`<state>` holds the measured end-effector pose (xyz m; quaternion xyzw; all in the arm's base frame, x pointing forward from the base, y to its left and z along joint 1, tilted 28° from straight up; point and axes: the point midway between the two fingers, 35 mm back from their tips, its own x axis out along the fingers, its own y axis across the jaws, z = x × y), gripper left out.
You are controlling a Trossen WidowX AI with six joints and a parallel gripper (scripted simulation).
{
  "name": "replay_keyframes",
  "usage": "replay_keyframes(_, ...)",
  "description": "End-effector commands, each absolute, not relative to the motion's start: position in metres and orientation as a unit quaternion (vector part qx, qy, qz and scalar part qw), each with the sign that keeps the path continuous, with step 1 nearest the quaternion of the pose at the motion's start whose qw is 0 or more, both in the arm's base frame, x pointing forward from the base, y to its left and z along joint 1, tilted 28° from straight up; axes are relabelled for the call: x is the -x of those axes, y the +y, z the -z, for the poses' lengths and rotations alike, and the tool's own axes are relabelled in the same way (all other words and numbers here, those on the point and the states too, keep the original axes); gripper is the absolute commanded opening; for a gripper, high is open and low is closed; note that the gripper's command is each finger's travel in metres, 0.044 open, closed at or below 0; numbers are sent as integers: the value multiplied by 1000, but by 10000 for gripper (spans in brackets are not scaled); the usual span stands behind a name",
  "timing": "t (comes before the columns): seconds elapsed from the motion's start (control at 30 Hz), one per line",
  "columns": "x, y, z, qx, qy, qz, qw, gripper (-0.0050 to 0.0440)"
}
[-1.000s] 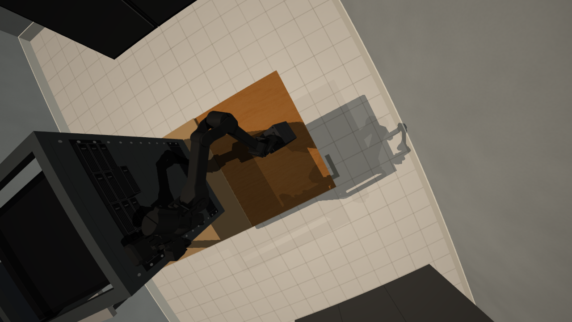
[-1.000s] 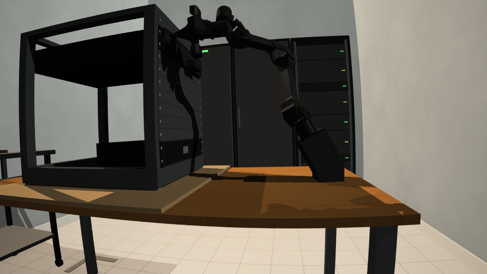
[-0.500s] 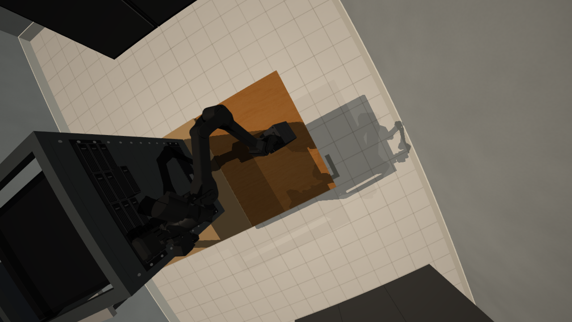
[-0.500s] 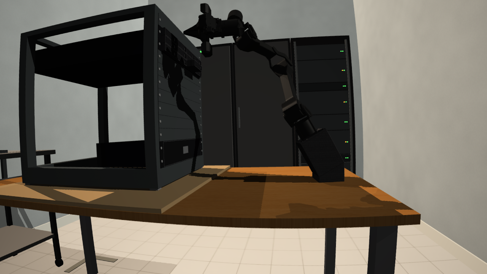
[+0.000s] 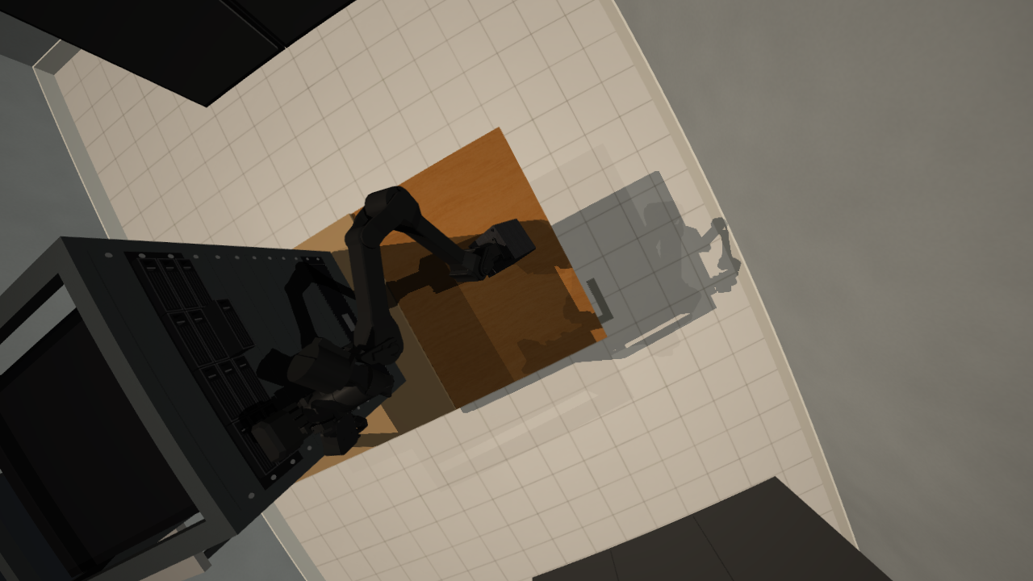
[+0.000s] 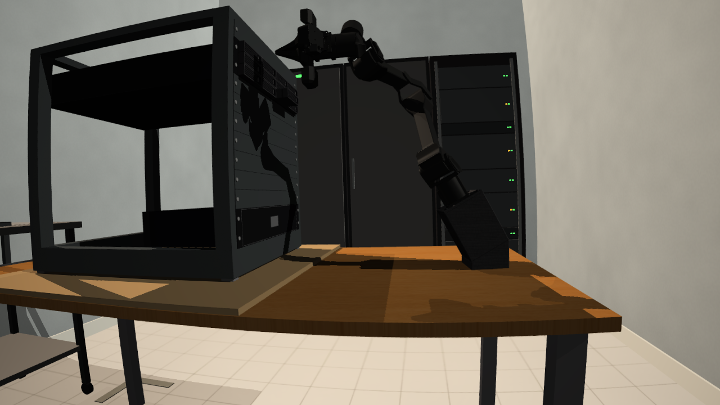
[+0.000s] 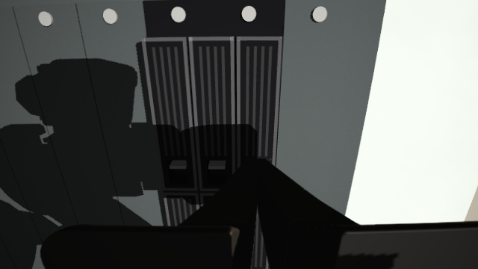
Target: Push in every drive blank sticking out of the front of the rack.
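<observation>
Hovering at the front of an equipment rack, the black hand points its fingertips, pressed together on nothing, toward the drive bay. The rack stands upright on a board at the desk's 9 o'clock end in the exterior view. A protruding drive blank juts from the bay, lying toward 12 o'clock of the hand in the top view, not under its tips. Three ribbed blanks beside the fingers in the wrist view look roughly level with one another; whether each has latched cannot be told.

The job appears to be between pushes, with at least this jutting blank left to seat. The next move likely calls for backing the closed tips off enough to pass, sliding toward 12 o'clock in the top view, then squaring up on the blank's face and pressing slowly, straight in, until it stops. A hard or slanted shove this high could tip or slide the unfastened rack.
</observation>
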<state>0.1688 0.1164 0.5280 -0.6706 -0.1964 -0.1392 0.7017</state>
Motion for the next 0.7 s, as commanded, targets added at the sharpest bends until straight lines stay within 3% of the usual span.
replay_keyframes(0.0,-172,114,-513,667,-198,142,704,-50)
replay_keyframes(0.67,-189,115,-514,667,-198,142,704,-50)
